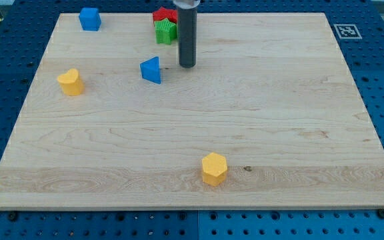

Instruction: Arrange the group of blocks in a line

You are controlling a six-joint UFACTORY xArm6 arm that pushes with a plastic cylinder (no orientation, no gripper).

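Clearly jawless, my tip (187, 66) at the blue triangular block's (151, 70) three o'clock could clip the green star block (166, 31) and scatter the group.

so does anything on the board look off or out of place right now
Nothing is damaged or tipped. The yellow hexagonal block sits alone near the view's bottom, far from the rest. My tip stands just right of the blue triangular block, not touching it, below the red block and green block.
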